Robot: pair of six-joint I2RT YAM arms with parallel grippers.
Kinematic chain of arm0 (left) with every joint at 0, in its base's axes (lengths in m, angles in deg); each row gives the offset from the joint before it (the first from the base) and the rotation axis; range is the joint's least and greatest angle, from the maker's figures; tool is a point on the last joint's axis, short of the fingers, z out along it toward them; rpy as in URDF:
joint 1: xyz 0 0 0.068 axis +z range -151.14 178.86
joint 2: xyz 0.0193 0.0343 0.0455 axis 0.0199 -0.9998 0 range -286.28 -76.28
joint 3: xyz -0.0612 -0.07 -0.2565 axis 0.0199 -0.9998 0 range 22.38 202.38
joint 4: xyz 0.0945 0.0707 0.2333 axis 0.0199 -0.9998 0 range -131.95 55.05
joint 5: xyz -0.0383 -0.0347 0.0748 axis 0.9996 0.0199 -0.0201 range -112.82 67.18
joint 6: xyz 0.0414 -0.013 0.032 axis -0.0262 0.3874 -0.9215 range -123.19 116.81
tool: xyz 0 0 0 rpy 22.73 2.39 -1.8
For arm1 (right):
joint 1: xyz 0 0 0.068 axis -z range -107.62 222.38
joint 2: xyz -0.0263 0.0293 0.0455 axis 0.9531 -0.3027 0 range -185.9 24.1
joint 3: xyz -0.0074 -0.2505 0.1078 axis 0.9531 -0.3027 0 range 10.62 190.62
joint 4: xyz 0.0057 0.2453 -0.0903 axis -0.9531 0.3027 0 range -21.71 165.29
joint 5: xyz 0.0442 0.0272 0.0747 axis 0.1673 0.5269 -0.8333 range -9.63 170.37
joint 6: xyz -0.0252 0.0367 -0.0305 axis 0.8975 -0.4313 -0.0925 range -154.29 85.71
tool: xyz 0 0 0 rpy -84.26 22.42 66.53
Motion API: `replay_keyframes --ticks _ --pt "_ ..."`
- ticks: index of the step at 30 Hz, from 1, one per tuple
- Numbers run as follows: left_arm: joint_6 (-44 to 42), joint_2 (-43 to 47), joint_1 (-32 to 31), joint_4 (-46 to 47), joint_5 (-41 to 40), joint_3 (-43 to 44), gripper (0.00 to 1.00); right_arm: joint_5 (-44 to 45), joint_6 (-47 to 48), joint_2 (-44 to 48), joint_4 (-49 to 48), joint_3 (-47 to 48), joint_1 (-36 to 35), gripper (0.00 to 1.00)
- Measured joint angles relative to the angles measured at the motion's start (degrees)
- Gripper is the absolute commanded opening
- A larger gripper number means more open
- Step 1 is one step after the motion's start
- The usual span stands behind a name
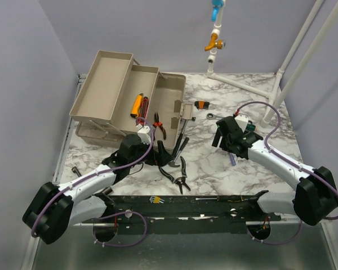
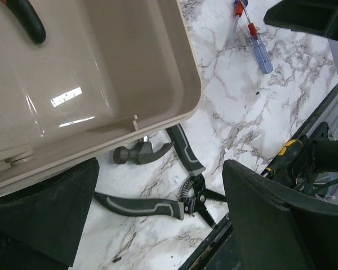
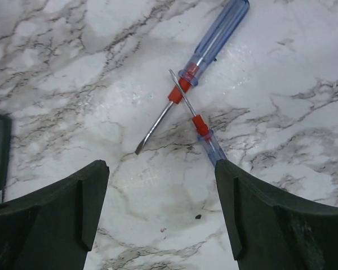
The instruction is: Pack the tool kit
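The beige toolbox [image 1: 110, 84] stands open at the back left, with an orange knife [image 1: 137, 104] and red-handled pliers [image 1: 159, 126] inside. My left gripper [image 1: 152, 154] is open and empty at the box's front edge. In its wrist view the gripper [image 2: 160, 164] hovers over black-handled pliers [image 2: 141, 205] and a hammer head [image 2: 138, 152] on the marble. My right gripper [image 1: 228, 143] is open and empty. In the right wrist view the gripper [image 3: 160, 166] is just above two crossed blue-handled screwdrivers, a large one [image 3: 214, 42] and a small one [image 3: 200, 126] whose handle runs under the right finger.
A wrench [image 1: 217, 116] and a small black-and-orange tool [image 1: 201, 104] lie right of the box. The black pliers [image 1: 177, 171] lie in front of it. Hex keys [image 1: 155, 199] rest on the front rail. White pipe frames [image 1: 281, 79] stand at the back right.
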Motion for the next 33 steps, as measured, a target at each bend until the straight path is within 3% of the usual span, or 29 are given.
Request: replay_keyframes --ticks 10,14,18,27,31,33 --pt "-1.2 -10.6 -1.3 5.2 3.3 8.7 0.92 -1.0 -2.0 -0.6 -2.3 -6.1 3.6 0.78" --pt "-2.3 -9.8 -2.0 4.9 4.7 10.8 0.93 -1.6 -2.6 -2.3 -4.3 -8.6 5.5 0.75" --pt "-4.2 -2.5 -2.2 1.6 4.7 10.7 0.93 -2.1 -3.3 -4.0 -6.4 -10.5 6.7 0.68" --pt "-8.3 19.6 -2.6 -3.6 4.4 6.2 0.93 -2.9 -3.4 -6.2 -9.3 -10.6 7.3 0.3" --pt "-9.8 27.9 -2.8 -6.3 2.9 0.9 0.93 -4.2 -3.0 -4.9 -9.4 -10.7 7.3 0.01" --pt "-10.3 32.3 -2.9 -7.1 1.9 -2.1 0.93 -5.0 -2.6 -3.9 -9.4 -10.6 7.3 0.01"
